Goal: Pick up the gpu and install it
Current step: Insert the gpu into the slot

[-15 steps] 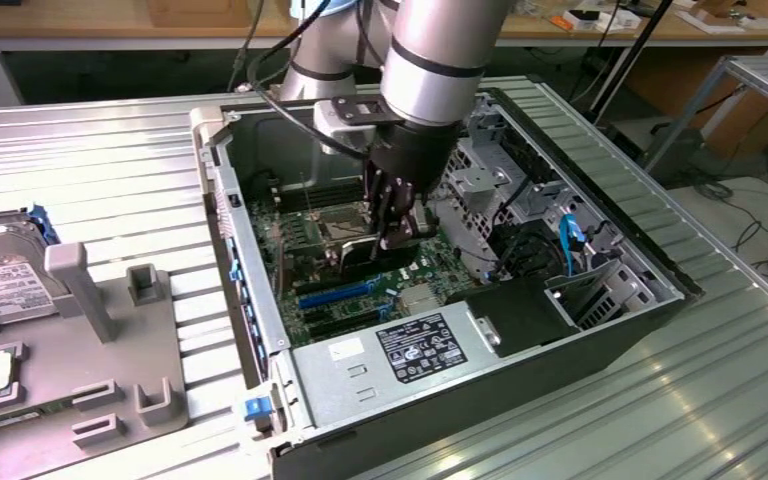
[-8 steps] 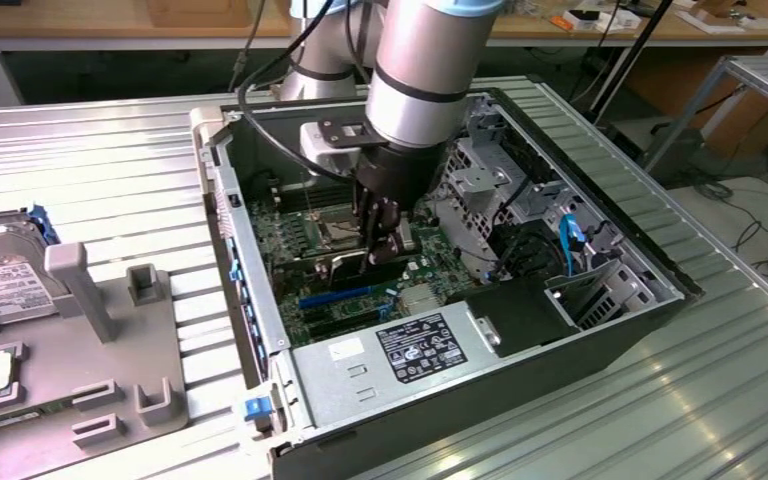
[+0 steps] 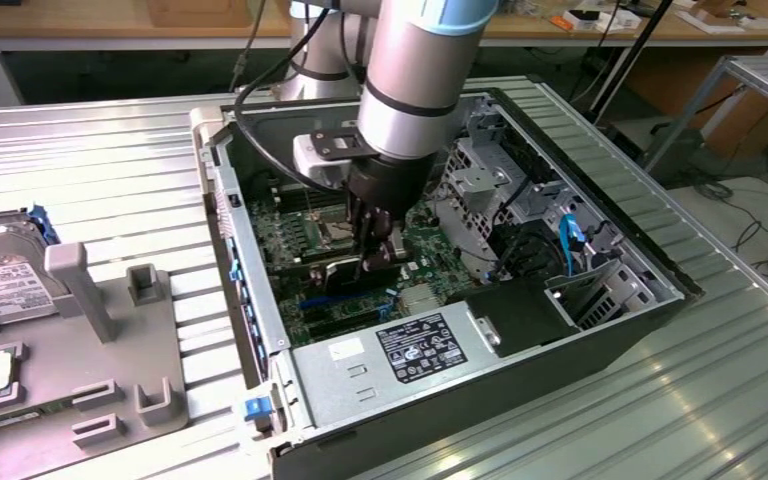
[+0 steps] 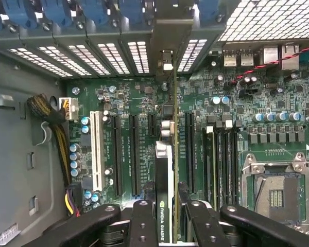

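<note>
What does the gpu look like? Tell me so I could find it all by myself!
Look inside the open computer case, at the green motherboard. Over the middle of it, the gripper pinches the gpu, a thin card standing on edge. Unlike the empty black slots and the white slot beside it, it carries an NVIDIA label.

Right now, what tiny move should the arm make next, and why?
Probably ease straight down: the gripper holds the gpu edge-on above the motherboard, parallel to its long black slots, and it seems not yet seated.
</note>
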Controlling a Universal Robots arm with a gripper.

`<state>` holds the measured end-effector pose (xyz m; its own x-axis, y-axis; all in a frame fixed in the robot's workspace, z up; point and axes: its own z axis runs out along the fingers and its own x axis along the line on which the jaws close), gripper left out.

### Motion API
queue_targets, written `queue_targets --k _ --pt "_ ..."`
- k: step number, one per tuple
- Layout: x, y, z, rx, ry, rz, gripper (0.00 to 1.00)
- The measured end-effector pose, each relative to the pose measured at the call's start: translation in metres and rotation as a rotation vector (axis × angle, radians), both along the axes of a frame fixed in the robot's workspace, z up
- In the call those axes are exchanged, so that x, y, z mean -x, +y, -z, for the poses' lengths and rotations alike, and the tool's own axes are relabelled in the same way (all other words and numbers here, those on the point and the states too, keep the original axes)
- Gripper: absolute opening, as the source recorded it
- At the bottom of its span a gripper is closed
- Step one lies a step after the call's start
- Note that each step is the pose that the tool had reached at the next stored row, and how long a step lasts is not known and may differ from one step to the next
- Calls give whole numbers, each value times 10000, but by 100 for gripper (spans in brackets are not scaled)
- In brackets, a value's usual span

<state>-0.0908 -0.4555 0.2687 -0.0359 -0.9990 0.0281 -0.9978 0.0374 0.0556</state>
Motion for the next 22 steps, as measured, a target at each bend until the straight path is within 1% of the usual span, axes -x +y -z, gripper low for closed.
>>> queue_targets --k 2,3,4,7,8,10,14,15,16,17,18,22 --pt "1 11 15 -42 0 -6 27" --pt "0 21 30 -45 3 -40 27" --pt "1 20 54 -40 5 -153 27" --pt "23 29 63 -45 2 -168 27" --pt "23 31 62 -45 11 -167 27" --pt "23 40 37 -37 91 -167 27" --pt "42 40 40 -36 92 -167 27" --pt "30 40 41 -41 352 -170 27" --pt "27 40 40 -38 511 -166 27" --pt "26 43 42 -55 511 -167 27" --pt "27 59 42 -72 511 -167 27" --pt "27 54 58 -71 511 -167 27"
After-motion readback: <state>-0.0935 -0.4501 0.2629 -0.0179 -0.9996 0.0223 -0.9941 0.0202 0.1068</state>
